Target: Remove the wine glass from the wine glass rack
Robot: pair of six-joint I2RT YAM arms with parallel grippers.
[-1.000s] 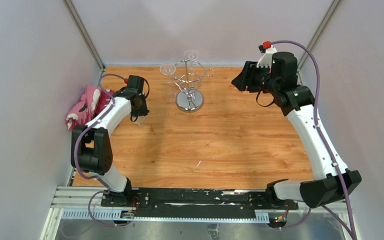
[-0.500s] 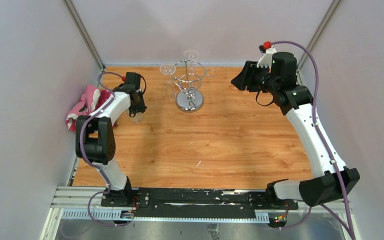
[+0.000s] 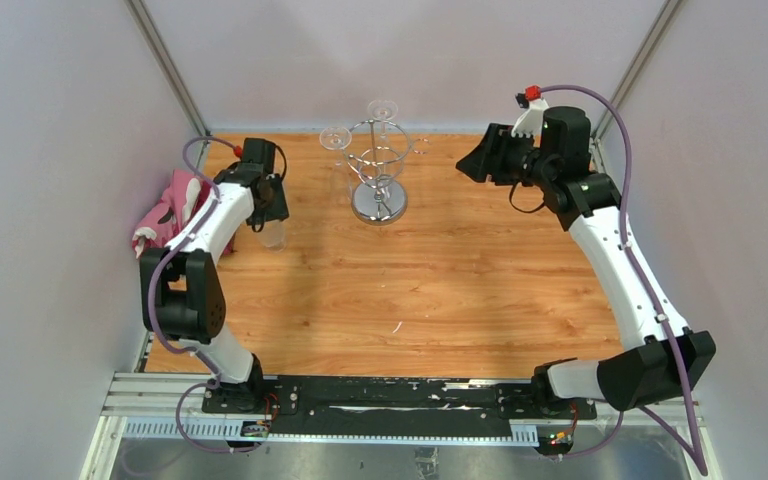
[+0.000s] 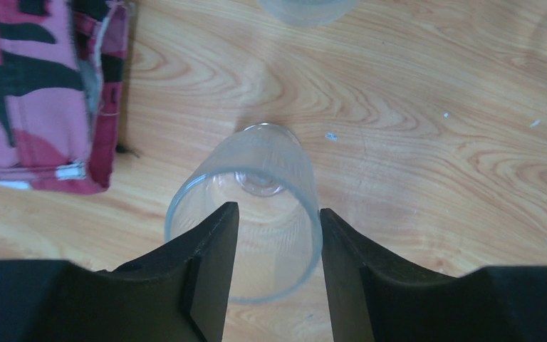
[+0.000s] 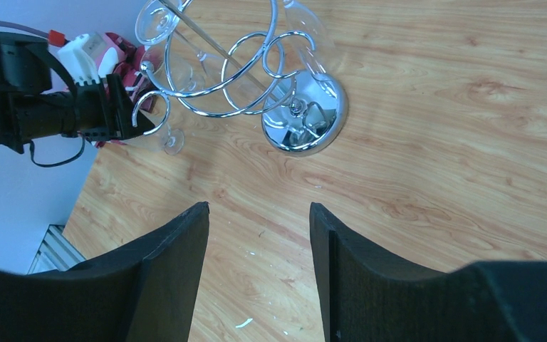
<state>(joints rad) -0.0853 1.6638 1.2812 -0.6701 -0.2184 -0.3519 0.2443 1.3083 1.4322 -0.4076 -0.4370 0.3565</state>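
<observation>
**Top view:** the clear stemmed wine glass (image 3: 273, 236), already off the shiny chrome wire wine glass rack (image 3: 379, 200), stands on the light wooden table (image 3: 410, 290) under my left gripper (image 3: 268, 212), while other clear glasses (image 3: 335, 137) hang on the rack. **Left wrist view:** the black fingers (image 4: 210, 278) are parted, straddling the bowl's right wall apparently without pinching it. I judge this to be the release, and next I must lift straight up without tipping the glass, whose foot is hard to make out. **Right wrist view:** my right gripper (image 5: 256, 210), jaws apart and empty, faces the rack, whose upper rings are cut off.
</observation>
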